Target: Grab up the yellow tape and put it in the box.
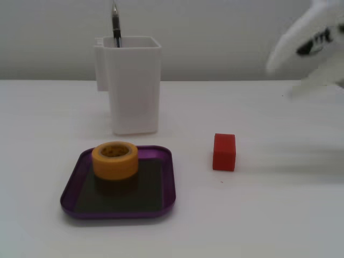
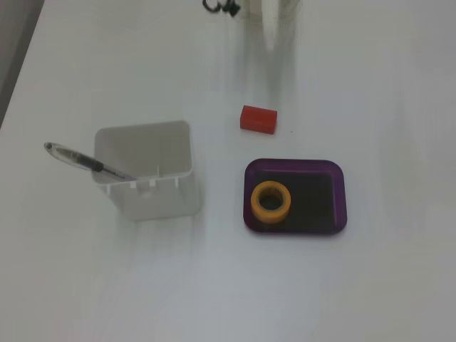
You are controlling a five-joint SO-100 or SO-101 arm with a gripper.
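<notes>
Yellow tape (image 1: 115, 159): lies flat, hollow core up, inside the box (image 1: 166, 185), toward its far left part in a fixed view.
Pincer (image 1: 312, 40): a white blur at upper right, well apart from the tape; part open.
Red block (image 2: 258, 119): on the worktop (image 2: 399, 100), near the box.
White container (image 2: 146, 171): holds a pen (image 2: 85, 162).

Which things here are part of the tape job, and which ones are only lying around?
Part of the job:
- yellow tape, lying flat inside the tray
- purple tray, the box

Only lying around:
- red block
- white container
- pen standing in that container

The arm is only a blur at one edge.
</notes>
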